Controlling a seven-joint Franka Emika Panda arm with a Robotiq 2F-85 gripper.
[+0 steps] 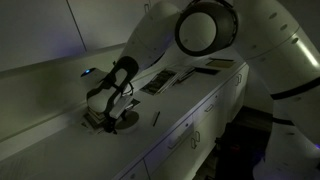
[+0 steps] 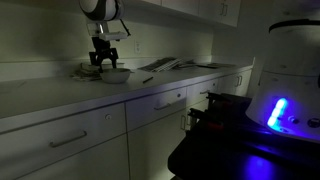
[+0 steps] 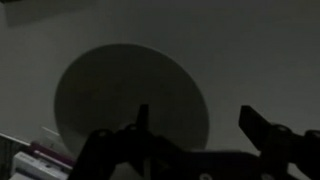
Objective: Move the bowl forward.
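**A:** Where is the bowl sitting?

**B:** On the table, about midway between the back and front edges, just beside the flat stack. The gripper hangs right above it, released and wide. In the wrist view one finger is over the inside and the other is out past the rim. Nothing is held.

**A:** So what could go wrong?

**B:** I'd say the rim pinch is the main risk. The bowl is shallow, so if the jaws close too high they may slide off the lip. The bowl could then tip or skid.

**A:** And the stack?

**B:** It's close. A descent that drifts sideways could clip it, or shove the bowl into it.

**A:** Anything about the move itself?

**B:** Dragging the bowl instead of lifting it might make it catch and rotate. Carrying it too far risks bringing it near the front edge. The light is very dim too, so judging contact will be hard.
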